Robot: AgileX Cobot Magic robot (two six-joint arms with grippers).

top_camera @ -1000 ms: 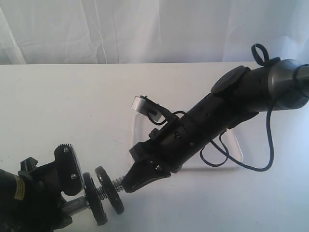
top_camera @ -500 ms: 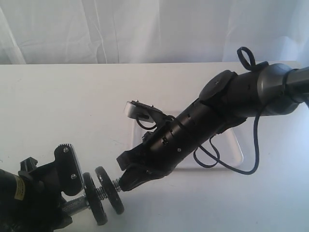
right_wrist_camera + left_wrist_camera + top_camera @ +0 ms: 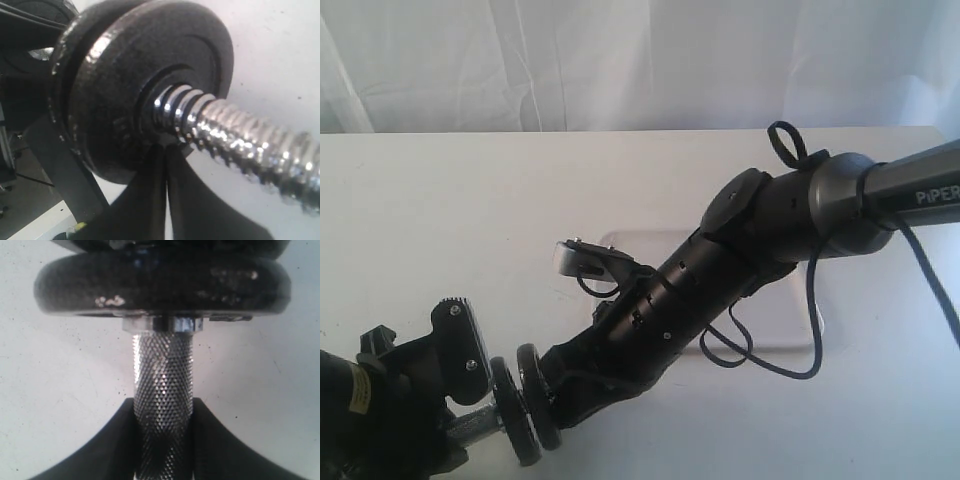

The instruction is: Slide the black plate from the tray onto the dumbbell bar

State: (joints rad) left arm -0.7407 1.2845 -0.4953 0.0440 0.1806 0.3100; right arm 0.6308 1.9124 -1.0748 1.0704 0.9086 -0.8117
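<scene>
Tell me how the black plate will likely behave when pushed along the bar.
Probably stiff and heavy for its size: the black plate looks like cast metal. It may snag on the coarse threads of the dumbbell bar.

Worktop (image 3: 440, 220): white, matte, flat surface filling most of the exterior view. Fine dark specks are scattered over the worktop (image 3: 60, 390) in the left wrist view. The right wrist view shows the same pale surface (image 3: 280, 60) with a few faint marks.

Backdrop (image 3: 520, 60): white fabric hanging behind the far edge of the worktop, with soft vertical folds.

Additional black weight disc (image 3: 508, 420): upright at the front-left of the exterior view. Pale chips show on its rim (image 3: 160, 285) in the left wrist view.

Dark area (image 3: 20, 200) beyond the worktop's edge in the right wrist view: blurred, contents not identifiable.
</scene>
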